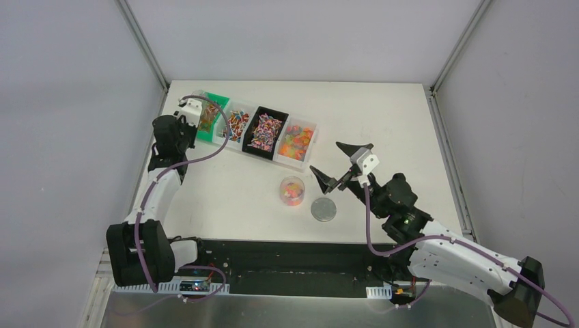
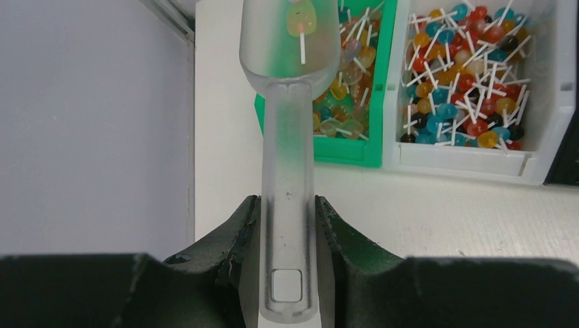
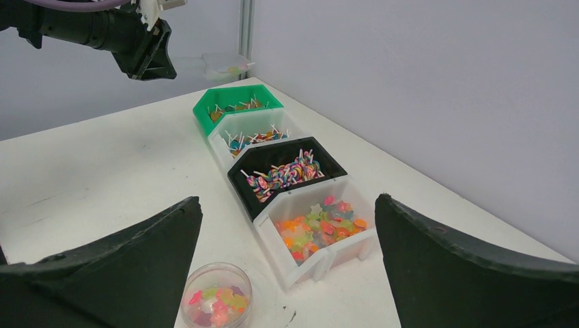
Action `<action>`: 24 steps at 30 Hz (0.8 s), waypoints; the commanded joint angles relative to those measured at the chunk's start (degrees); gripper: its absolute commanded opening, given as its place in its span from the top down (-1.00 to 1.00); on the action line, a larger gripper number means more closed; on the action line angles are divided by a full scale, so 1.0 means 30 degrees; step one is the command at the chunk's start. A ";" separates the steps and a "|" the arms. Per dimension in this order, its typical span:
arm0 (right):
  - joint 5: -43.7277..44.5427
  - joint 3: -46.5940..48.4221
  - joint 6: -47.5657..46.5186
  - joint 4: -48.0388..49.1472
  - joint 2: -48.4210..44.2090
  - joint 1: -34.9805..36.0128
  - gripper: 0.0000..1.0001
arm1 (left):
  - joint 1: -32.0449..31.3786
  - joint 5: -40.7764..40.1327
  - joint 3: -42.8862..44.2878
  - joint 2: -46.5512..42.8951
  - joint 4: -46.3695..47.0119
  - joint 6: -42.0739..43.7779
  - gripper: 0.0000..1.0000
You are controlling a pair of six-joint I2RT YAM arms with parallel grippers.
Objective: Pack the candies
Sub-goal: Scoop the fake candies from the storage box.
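Observation:
The candies fill a row of bins: small lollipops in the green bin [image 2: 348, 152] and the white bin [image 2: 464, 160], swirled lollipops [image 3: 287, 174] in the black bin [image 1: 273, 111], star gummies [image 3: 321, 222] in the end white bin [image 3: 341, 263]. My left gripper [image 2: 287, 205] is shut on the handle of a translucent scoop [image 2: 287, 137]. Its bowl hovers over the green bin's far-left corner with a lollipop [image 2: 301, 19] in it. A clear round jar [image 1: 292, 191] holds a few gummies. My right gripper [image 1: 339, 164] hangs open just right of the jar, holding nothing.
A grey round lid [image 1: 324, 210] lies flat on the table right of the jar and in front of the right gripper. The left arm [image 1: 160, 184] runs along the table's left edge beside the wall. A metal frame post [image 3: 246, 27] stands behind the bins.

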 commanded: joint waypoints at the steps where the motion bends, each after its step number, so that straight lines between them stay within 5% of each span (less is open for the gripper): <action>1: 0.0316 0.0976 0.0012 0.0231 -0.0447 0.0089 -1.00 | 0.0235 0.1712 0.0240 -0.1181 0.1708 -0.0593 1.00; 24: 0.2201 0.1440 -0.1138 -0.0849 -0.1371 0.0073 -1.00 | -0.0324 1.0693 0.3256 -0.3456 -0.3365 -0.1356 1.00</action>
